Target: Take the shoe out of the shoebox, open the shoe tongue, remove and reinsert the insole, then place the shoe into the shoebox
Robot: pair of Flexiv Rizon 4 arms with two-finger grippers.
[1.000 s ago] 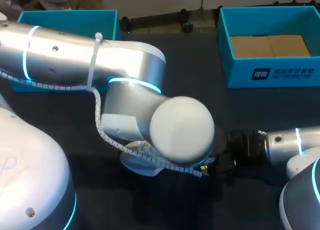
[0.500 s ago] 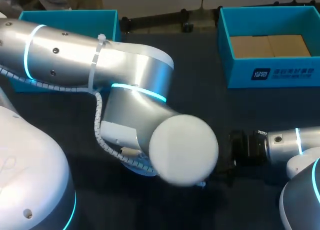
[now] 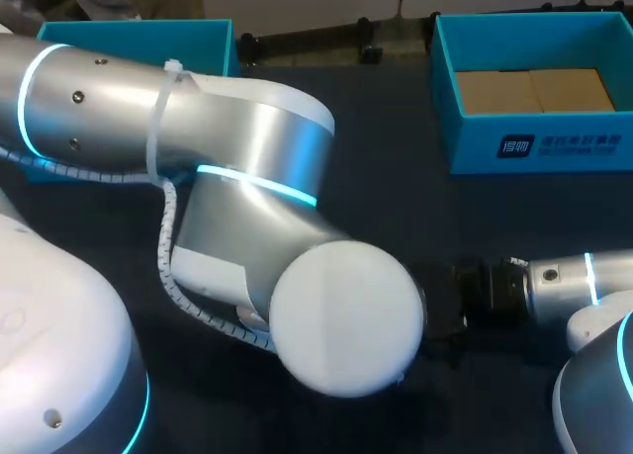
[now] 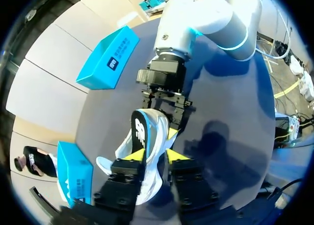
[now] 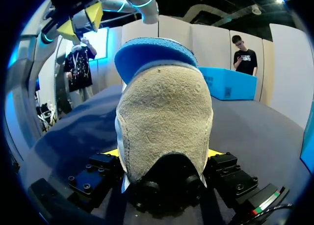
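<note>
Right wrist view has the shoe (image 5: 164, 122) filling the middle, its suede end toward the camera. The right claw (image 5: 162, 154) grips it from both sides, and the claw's yellow tips just show at either flank. A blue insole (image 5: 152, 51) stands up out of the shoe's opening, part in and part out as far as I can judge. The left claw (image 4: 153, 156) hangs over the shoe with its fingers moderately apart. Seen from the right wrist, its tips are clear of the shoe with nothing between them, so it holds nothing. In the head view the shoe lies at the lower middle, hidden beneath the left arm (image 3: 247, 177). Whether it rests on the worktop (image 3: 396, 207) I cannot tell. The shoebox (image 3: 475, 142) waits at the upper right, well apart.

The shoe is held by one end alone, so a push from the left claw on the insole could twist it in that grip or pry it loose. An insole this far out could also buckle or flop over instead of seating flat. The head camera would show none of that contact.
</note>
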